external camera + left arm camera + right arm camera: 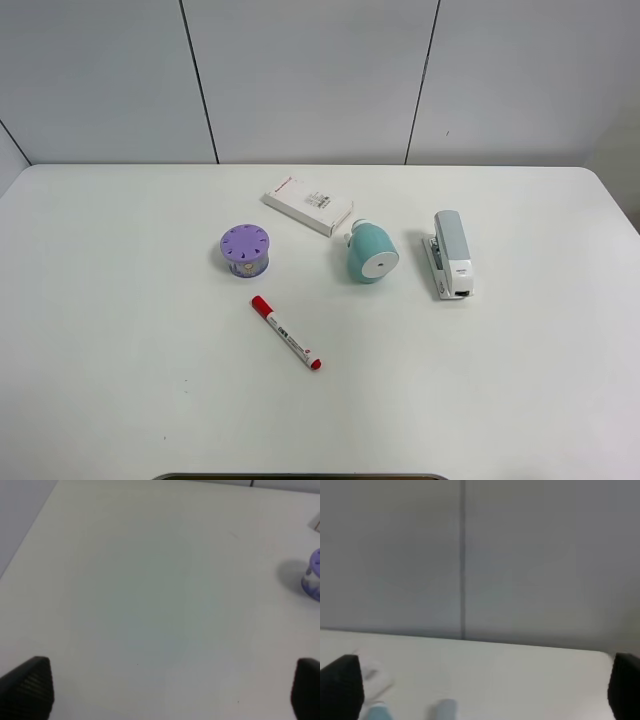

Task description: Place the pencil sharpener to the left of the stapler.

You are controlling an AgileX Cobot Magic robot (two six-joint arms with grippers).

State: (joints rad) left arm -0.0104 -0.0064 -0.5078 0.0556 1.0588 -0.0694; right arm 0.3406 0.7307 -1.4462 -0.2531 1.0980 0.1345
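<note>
A: Entry, overhead view, near to far. Lowest in frame: red-capped marker [286,333] lying diagonally, centre-left. Above it, mid-frame row: purple holed container [245,249] at left, pencil sharpener [369,252] at centre, stapler [450,254] at right. Furthest back: flat white box [308,205], upper centre, its near corner just beside the sharpener.

B: Sharpener position relative to the stapler?

A: Already on the stapler's left side in frame, apart from it, bare table [120,350] between them. White circular face points toward the lower edge of frame. Judgement: the task either wants it closer or is nearly met as things lie.

B: Arms?

A: Neither arm shows overhead. Left gripper [165,690]: fingertips [30,687] at the two lower corners of its wrist view, spread wide, nothing between them, only table and the purple container at the right edge. Right gripper [482,690]: tips likewise at the lower corners, wide apart, empty; view mostly wall, with blurred teal and grey shapes at lower left that are too soft to name.

B: Handling notes?

A: Judgement only. Rigid plastic shell, probably light, smooth and rounded, so it could roll or squirt out of a pinch. Best hold looks to be across the teal body's sides, behind the white face. Avoid the small crank end near the box.
</note>
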